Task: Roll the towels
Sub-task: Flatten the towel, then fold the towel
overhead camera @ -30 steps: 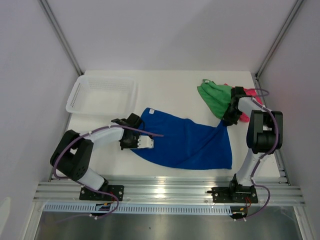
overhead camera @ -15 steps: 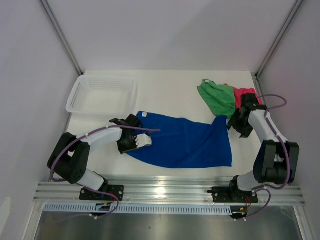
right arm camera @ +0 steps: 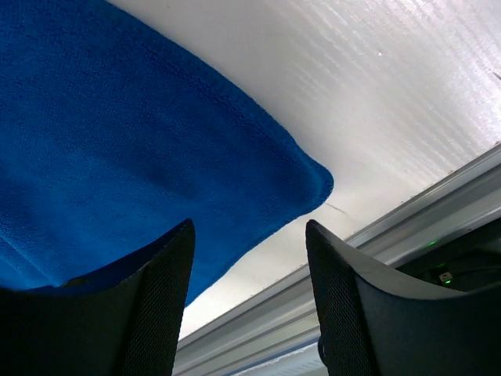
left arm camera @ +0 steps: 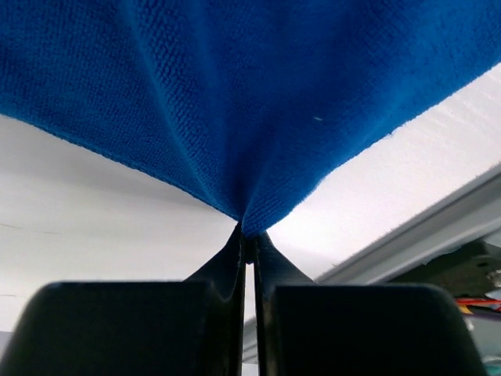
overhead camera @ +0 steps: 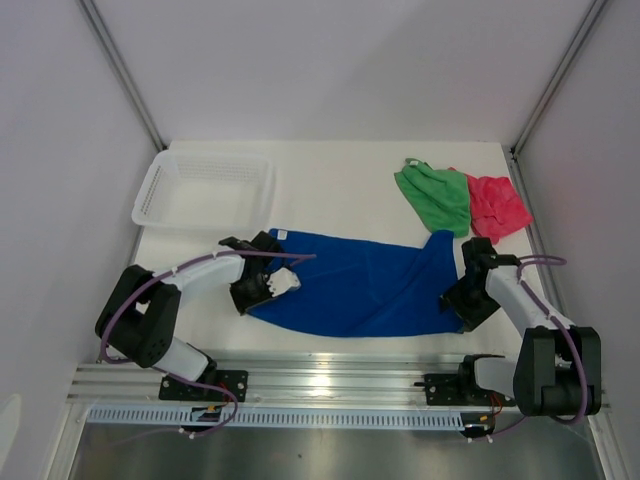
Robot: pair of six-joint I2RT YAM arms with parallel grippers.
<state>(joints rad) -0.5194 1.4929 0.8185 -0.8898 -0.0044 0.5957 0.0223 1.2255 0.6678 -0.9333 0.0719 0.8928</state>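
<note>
white mesh basket far left on table, metal rail nearest

No legible text, label, brand, number or sign on anything in view

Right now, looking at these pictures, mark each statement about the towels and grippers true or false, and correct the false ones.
1. The left gripper is shut on the blue towel's edge. True.
2. The right gripper grips the green towel. False: it stands open over the blue towel's near right corner.
3. The green towel lies in the white mesh basket. False: it lies on the table, beside the pink-red towel.
4. The blue towel is spread out, not rolled. True.
</note>
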